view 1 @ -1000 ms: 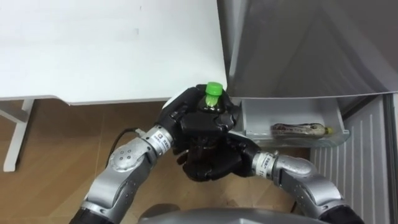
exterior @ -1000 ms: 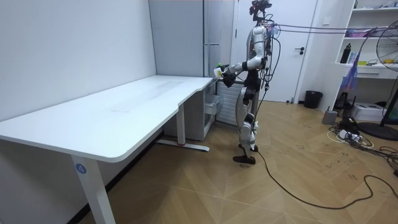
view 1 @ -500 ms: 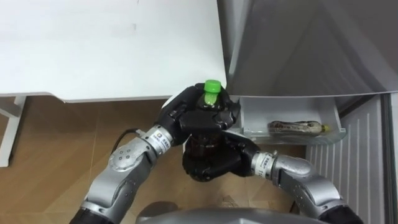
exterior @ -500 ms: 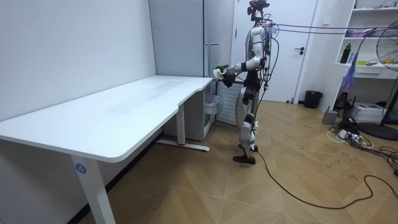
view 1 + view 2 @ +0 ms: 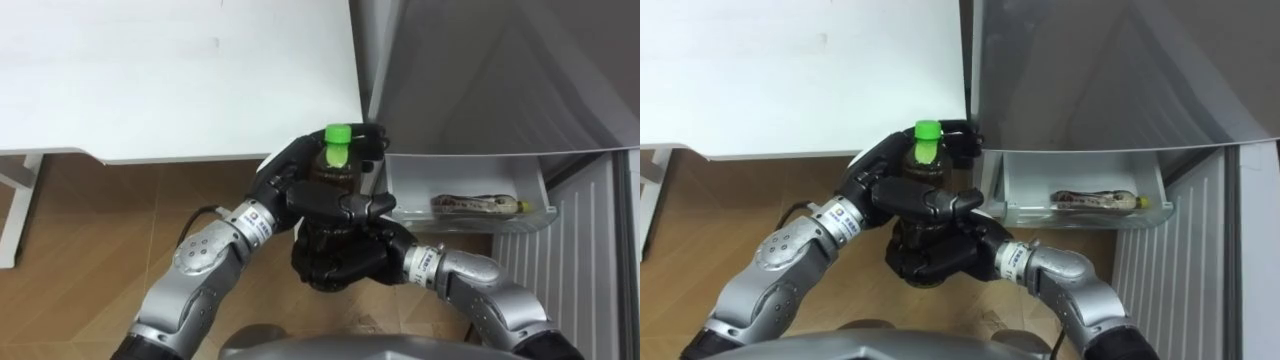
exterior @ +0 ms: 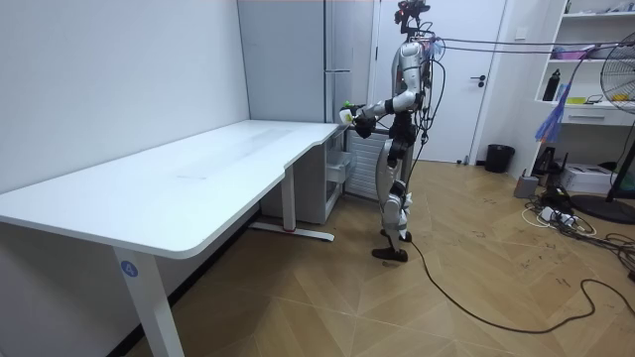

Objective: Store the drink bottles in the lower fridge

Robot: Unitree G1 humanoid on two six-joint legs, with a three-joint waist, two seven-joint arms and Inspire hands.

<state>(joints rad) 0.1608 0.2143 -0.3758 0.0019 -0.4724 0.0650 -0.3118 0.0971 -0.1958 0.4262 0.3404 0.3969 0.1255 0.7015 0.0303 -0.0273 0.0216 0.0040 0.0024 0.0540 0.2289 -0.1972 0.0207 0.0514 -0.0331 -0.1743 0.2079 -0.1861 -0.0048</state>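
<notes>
A dark drink bottle (image 5: 337, 172) with a green cap (image 5: 339, 135) stands upright between both hands, in front of my chest, just left of the fridge. My right hand (image 5: 345, 262) is curled round the bottle's lower part from below. My left hand (image 5: 285, 182) lies against its upper part from the left, with its fingers (image 5: 370, 137) now stretched out behind the neck rather than wrapped on it. In the room view I stand at the desk's far end, facing the grey fridge (image 6: 342, 59), with the bottle (image 6: 346, 110) held at chest height.
The fridge's clear lower drawer (image 5: 465, 175) is pulled out at the right, with another bottle (image 5: 480, 206) lying in it. The grey fridge door (image 5: 500, 70) rises above it. The white desk (image 5: 170, 70) runs along the left, its corner close to the hands.
My left hand's fingers have uncurled from the bottle's neck and stretched out. My right hand has closed tighter round the bottle's base. The bottle has risen slightly.
</notes>
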